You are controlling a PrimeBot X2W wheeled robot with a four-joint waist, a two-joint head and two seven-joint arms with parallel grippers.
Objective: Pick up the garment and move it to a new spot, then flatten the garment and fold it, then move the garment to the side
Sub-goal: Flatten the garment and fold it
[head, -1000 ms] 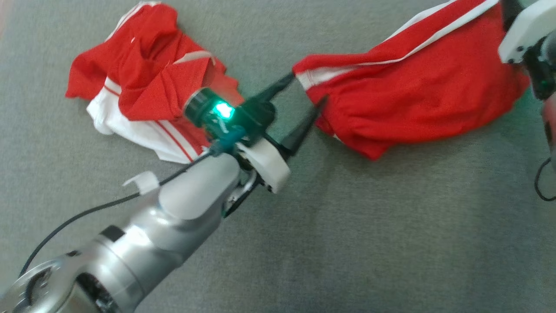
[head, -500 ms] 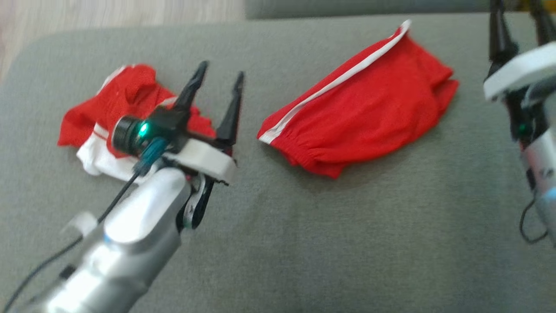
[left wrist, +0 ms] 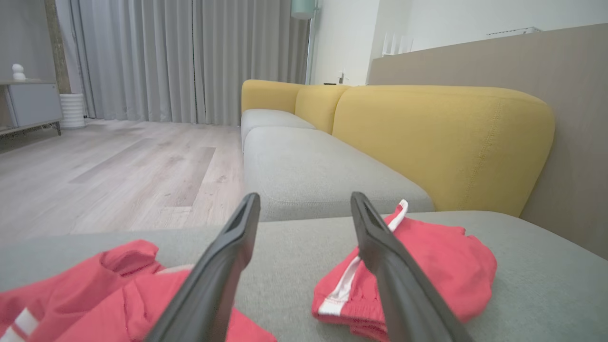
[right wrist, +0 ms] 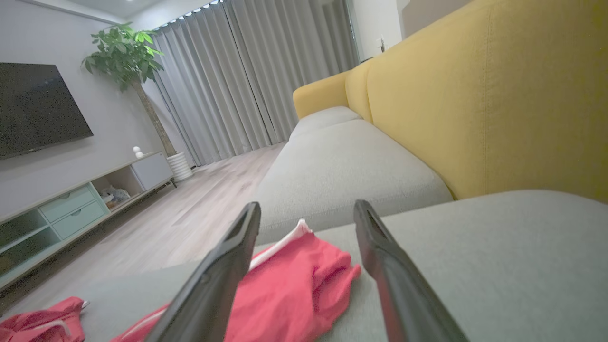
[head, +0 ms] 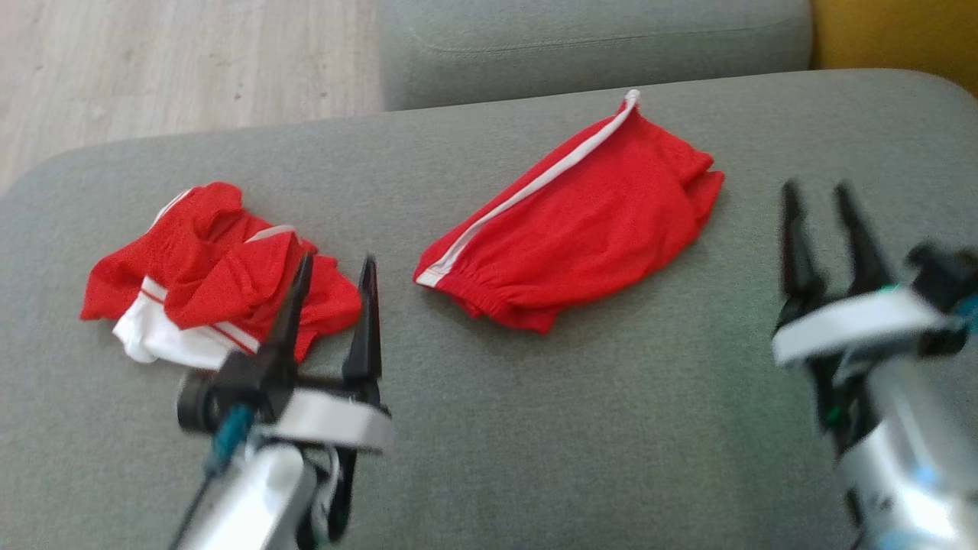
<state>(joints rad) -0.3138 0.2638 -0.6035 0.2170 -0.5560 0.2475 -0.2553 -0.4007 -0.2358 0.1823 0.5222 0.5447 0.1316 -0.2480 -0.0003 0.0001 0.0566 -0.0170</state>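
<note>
Just red shorts (head: pixel 588 221), white-striped

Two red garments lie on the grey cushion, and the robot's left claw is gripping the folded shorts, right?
Not quite. The left gripper is open and holds nothing; the head view shows the folded shorts lying apart from it. Both red garments, the shorts and the crumpled garment, do lie on the grey cushion.
</note>
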